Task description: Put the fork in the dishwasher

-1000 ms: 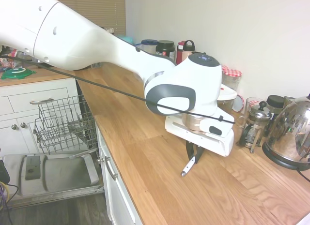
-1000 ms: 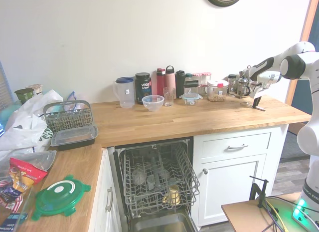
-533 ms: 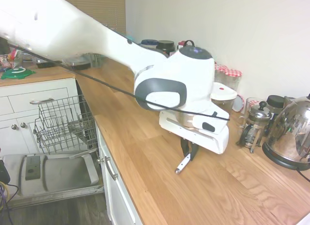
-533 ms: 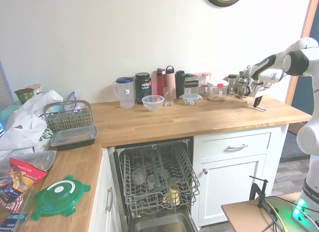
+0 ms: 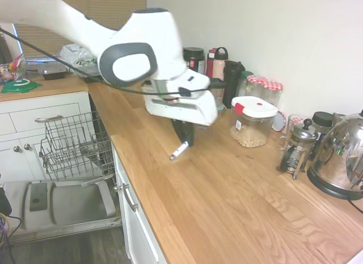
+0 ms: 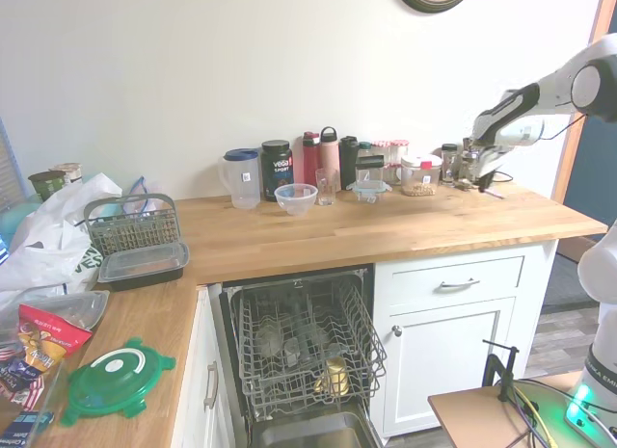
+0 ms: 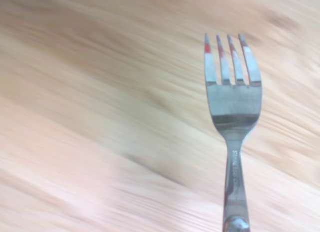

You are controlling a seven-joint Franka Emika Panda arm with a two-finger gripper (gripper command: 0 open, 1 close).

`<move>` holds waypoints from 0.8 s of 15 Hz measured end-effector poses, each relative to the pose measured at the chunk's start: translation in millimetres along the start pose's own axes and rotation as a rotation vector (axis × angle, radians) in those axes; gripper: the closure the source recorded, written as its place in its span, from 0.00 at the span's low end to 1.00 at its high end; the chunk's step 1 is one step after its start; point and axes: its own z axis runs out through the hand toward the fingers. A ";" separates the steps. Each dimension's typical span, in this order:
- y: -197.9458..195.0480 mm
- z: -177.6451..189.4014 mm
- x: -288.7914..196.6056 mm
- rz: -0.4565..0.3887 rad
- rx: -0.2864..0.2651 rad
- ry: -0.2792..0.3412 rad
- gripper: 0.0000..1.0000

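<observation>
Wooden counter (image 5: pixel 238 207) lies under the gripper (image 5: pixel 182 140), whose fingers are clenched on the fork (image 5: pixel 178 151). It hangs slantwise, clear of the counter, probably lifted to pass over the edge. Beyond that edge and lower, well apart from the fork, the dishwasher (image 5: pixel 74 145) stands open with its wire rack pulled out.

The fork (image 5: pixel 179 151) hangs over the countertop (image 5: pixel 227 207) (dishwasher (image 5: pixel 71 147) open below, leftward)

One fork (image 7: pixel 233 112); one dishwasher (image 6: pixel 299 347); one French press (image 5: pixel 298 145); one kettle (image 5: pixel 339 156); one glass bowl (image 6: pixel 296 198); one pitcher (image 6: pixel 240 178).
</observation>
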 end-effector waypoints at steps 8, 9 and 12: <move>-163.5 -25.4 -196.6 -0.127 -0.088 0.146 1.00; -186.7 -28.6 -226.3 -0.150 -0.095 0.161 1.00; -250.4 -35.9 -298.0 -0.197 -0.115 0.182 1.00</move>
